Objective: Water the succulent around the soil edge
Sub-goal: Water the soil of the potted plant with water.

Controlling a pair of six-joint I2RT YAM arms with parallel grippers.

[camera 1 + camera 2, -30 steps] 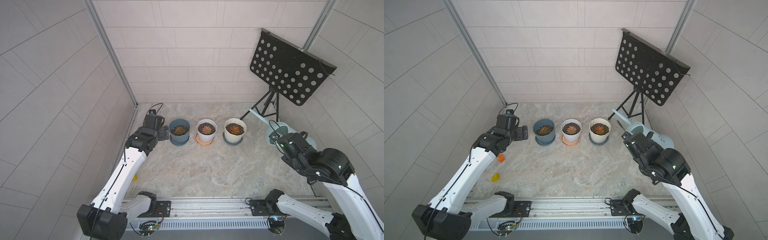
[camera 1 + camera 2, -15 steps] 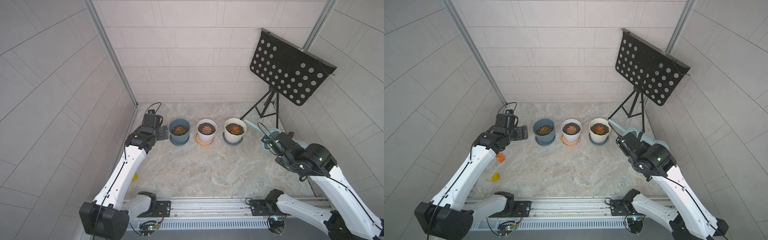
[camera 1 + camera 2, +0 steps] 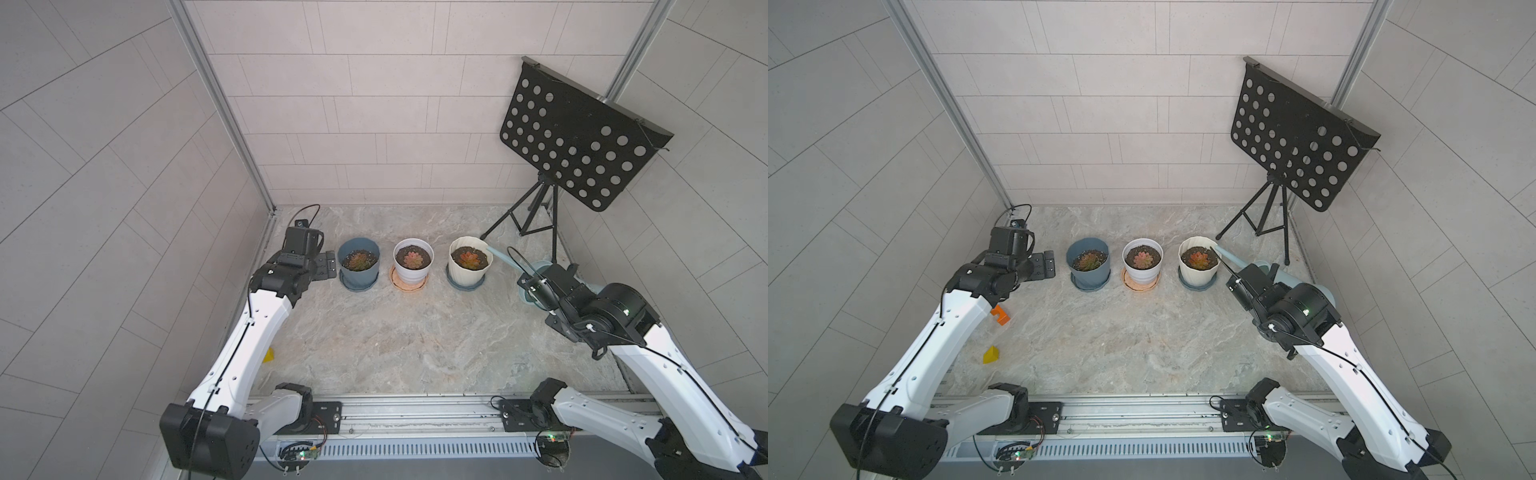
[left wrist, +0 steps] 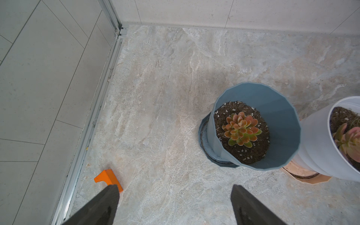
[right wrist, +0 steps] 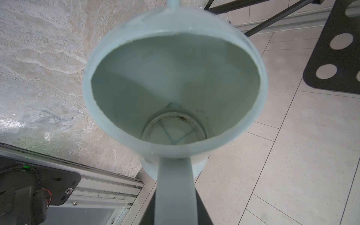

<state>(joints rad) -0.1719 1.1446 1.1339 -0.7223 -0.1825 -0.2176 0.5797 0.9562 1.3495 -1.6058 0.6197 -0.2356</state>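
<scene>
Right gripper [image 5: 175,206]: closest to me, jaws pinching the flat handle of the watering can [image 5: 155,78], which hangs off the table and leans toward the pots.
Inside the can: I can't tell how much water is in there; it looks shallow, so it may take a deep tilt before anything runs.
Spout [image 3: 1227,255]: the tip sits right at the rim of the cream pot [image 3: 468,274], on the side facing the can.
Succulent [image 3: 469,258]: dead centre in that pot with a ring of dark soil around it. That's the target, I'd say.
The pour: tip slowly for a thin stream, land it on the soil by the wall, and walk the tip round the rim, never over the rosette.
Left gripper [image 4: 175,191]: jaws spread wide and empty, beside the blue pot [image 4: 282,126], well apart from the pour.
White pot [image 3: 412,266]: between the two, not involved.
Music stand [image 3: 582,153]: at the back, legs near the can, so watch the swing.
</scene>
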